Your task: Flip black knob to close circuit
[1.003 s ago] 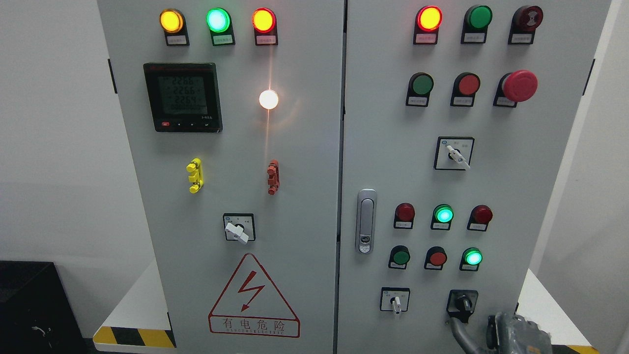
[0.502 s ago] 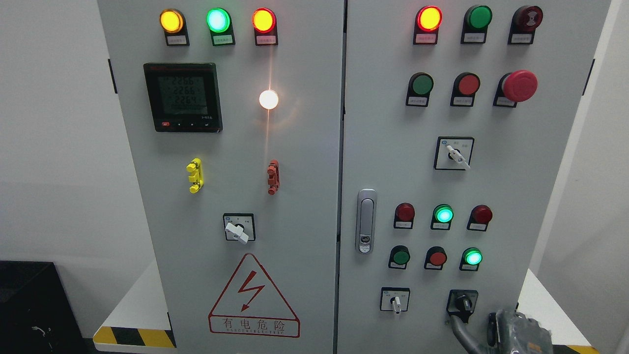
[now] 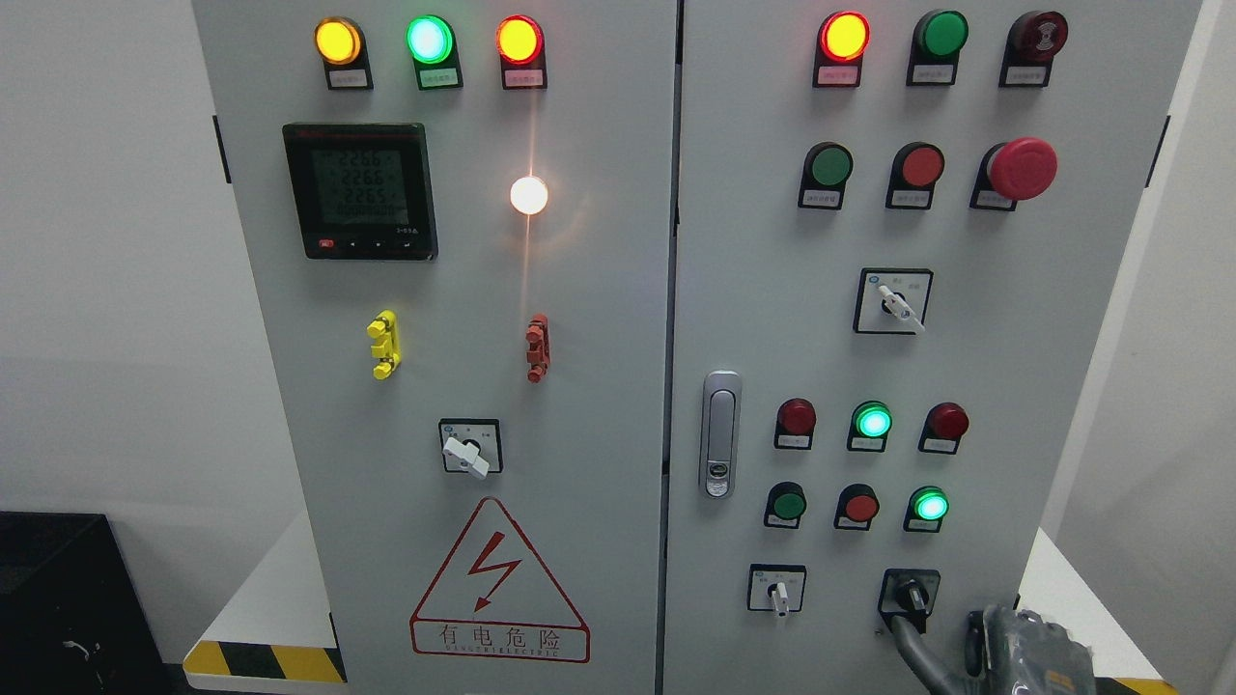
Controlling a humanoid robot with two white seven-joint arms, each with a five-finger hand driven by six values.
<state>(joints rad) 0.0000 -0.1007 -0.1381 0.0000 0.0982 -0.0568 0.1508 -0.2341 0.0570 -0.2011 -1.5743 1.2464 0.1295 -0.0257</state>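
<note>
black knob (image 3: 909,596) with right hand's finger on it

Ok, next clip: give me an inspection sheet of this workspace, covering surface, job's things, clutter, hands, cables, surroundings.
Surface: grey control cabinet with two doors, upright, lamps lit on both.
Job's things: black knob at the right door's lower right, right hand's finger on it.
Clutter: nothing seen.
Hands: right hand at the bottom edge, just below and right of the knob, a finger reaching up to it; left hand not in view.
Cables: none seen.
Surroundings: door latch, digital meter, red emergency button, shock warning triangle, striped yellow-black base edge, black box at lower left.
</note>
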